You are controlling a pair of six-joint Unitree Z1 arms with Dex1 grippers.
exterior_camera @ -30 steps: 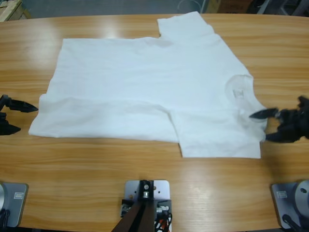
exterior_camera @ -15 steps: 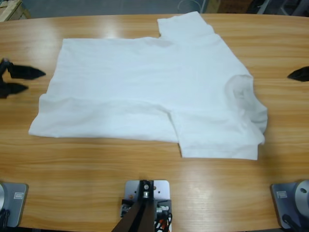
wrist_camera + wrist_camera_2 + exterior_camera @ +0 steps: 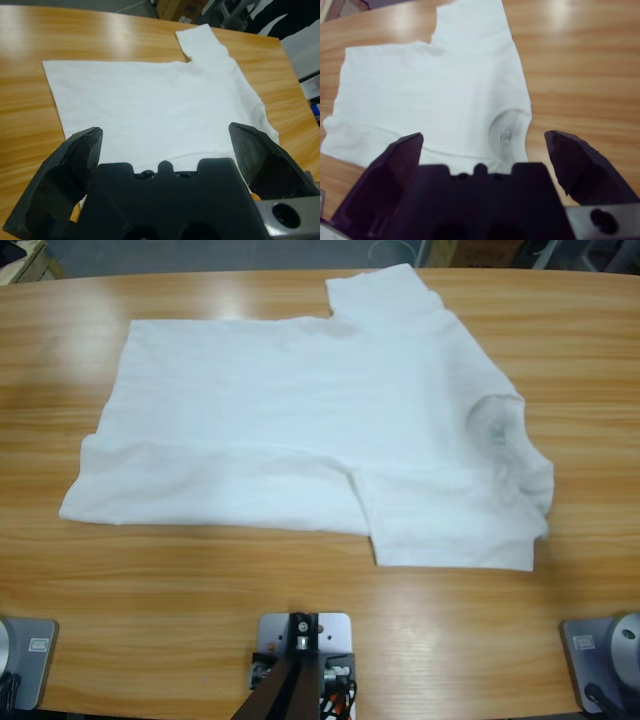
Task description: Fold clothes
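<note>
The white T-shirt (image 3: 300, 420) lies flat on the wooden table, neck (image 3: 495, 425) toward the right and one sleeve (image 3: 385, 290) pointing to the far edge. Its near side is folded over onto the body, and the cloth by the collar is slightly bunched. Neither gripper shows in the high view. In the left wrist view my left gripper (image 3: 165, 132) is open above the T-shirt (image 3: 150, 100), holding nothing. In the right wrist view my right gripper (image 3: 484, 136) is open above the T-shirt (image 3: 435, 85), near the neck label (image 3: 506, 136).
Bare wooden table (image 3: 300, 580) surrounds the shirt on all sides, with a wide strip along the near edge. Boxes and dark clutter (image 3: 200, 7) stand beyond the table's far edge in the left wrist view.
Both grippers have left the high view, the left off the left edge, the right off the right edge. The right one let go of the shirt by the collar, leaving it bunched.
</note>
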